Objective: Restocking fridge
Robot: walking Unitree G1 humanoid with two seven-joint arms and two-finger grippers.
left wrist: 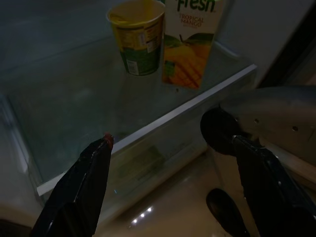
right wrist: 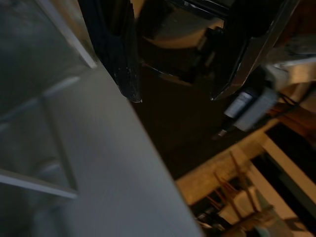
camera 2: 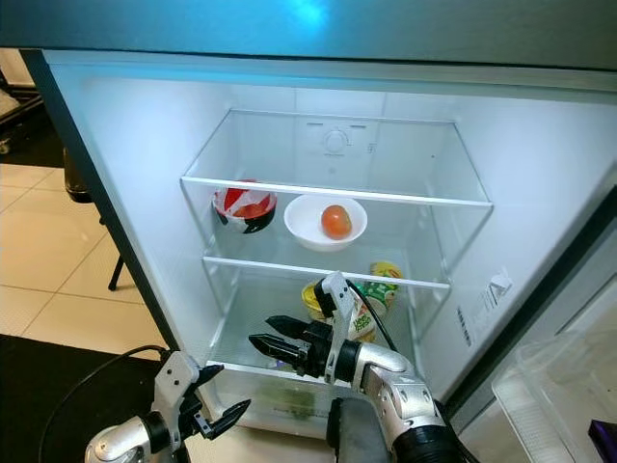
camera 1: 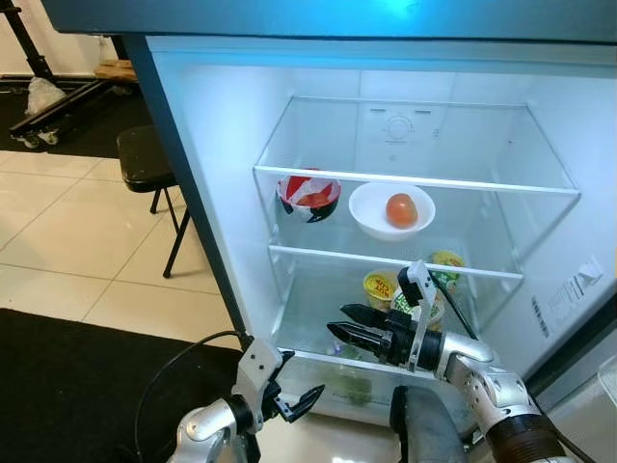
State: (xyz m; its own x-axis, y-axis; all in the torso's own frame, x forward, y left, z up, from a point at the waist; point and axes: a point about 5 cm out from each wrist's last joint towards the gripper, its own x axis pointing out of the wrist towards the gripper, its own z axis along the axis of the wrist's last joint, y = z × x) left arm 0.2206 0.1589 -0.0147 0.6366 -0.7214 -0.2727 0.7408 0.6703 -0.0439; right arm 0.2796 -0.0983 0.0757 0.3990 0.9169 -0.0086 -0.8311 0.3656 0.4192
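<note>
1. Two grippers stand at the open fridge (camera 1: pixel 222 135), and both are empty. The right gripper (camera 1: pixel 349 322) sits at the front edge of the lower glass shelf (camera 1: pixel 308 323), its two black fingers spread a little with nothing between them. They point across the shelf toward the fridge's left wall, so the gripper looks free of the goods, not reaching for them.
2. The left gripper (camera 1: pixel 304 400) hangs lower, just outside the fridge below that shelf's front edge, fingers well parted and holding nothing. Its wrist view looks along the fingers (left wrist: pixel 84 182) onto the shelf.
3. The stocked things stand on the right part of the lower shelf: a mango juice carton (left wrist: pixel 190 42) with a yellow cup (left wrist: pixel 137 37) just beside it. A green-and-yellow pack (camera 1: pixel 445 267) sits further back. Set upright, they leave the left of the shelf bare for more goods.
4. On the middle shelf (camera 1: pixel 318 253) a red patterned bowl (camera 1: pixel 308 196) sits near the left edge. A white bowl (camera 1: pixel 378 220) holding a tomato (camera 1: pixel 401 209) is near the middle. The top shelf (camera 1: pixel 415 180) carries nothing.
5. My reading is that the carton is already placed. Fetching the next item calls for drawing the right arm back without brushing it.
6. A black stool (camera 1: pixel 145 159) stands on the tiled floor (camera 1: pixel 67 231) beside the fridge's left wall.
</note>
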